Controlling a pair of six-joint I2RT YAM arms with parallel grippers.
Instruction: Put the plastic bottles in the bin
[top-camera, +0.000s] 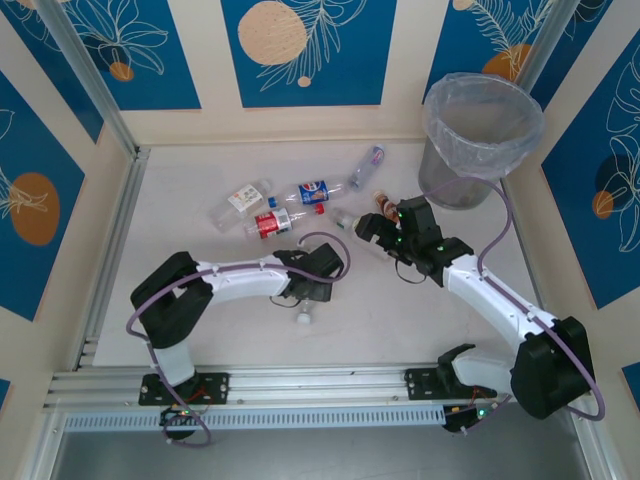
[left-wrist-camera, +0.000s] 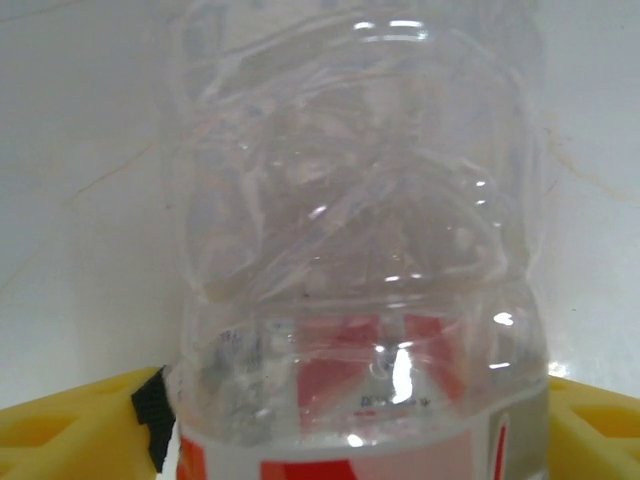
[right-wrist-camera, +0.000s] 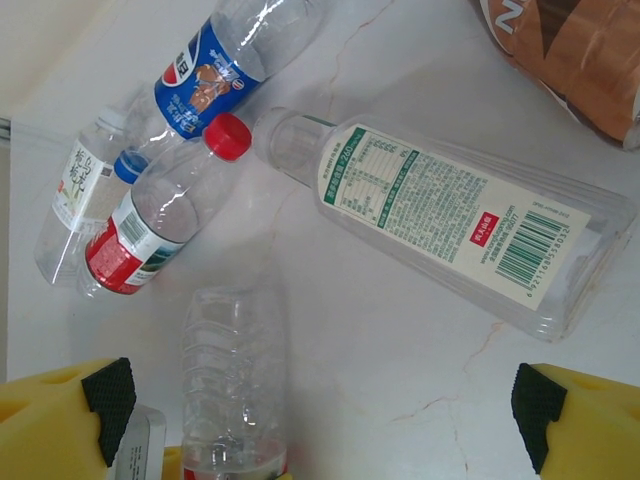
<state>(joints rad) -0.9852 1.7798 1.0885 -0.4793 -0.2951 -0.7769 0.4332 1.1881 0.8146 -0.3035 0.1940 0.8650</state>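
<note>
Pick-up under way: left gripper (left-wrist-camera: 350, 425) clamps a clear bottle (left-wrist-camera: 350, 200), right gripper (right-wrist-camera: 320, 405) gapes wide, empty. Next call: lift it, swing to the bin (top-camera: 462, 175).

Grey bin (top-camera: 450, 180) with clear bag liner stood at far right of table (top-camera: 230, 335). Loose cluster lay at far centre: white-label bottle (top-camera: 243, 200), blue-label bottle (top-camera: 312, 190), red-label bottle (top-camera: 270, 223), small clear bottle (top-camera: 366, 167) nearest bin. Brown bottle (top-camera: 383, 203) lay just beside right gripper (top-camera: 373, 224). Left gripper (top-camera: 306, 290) hung mid-table, pale bottle end (top-camera: 303, 318) poking out beneath.
</note>
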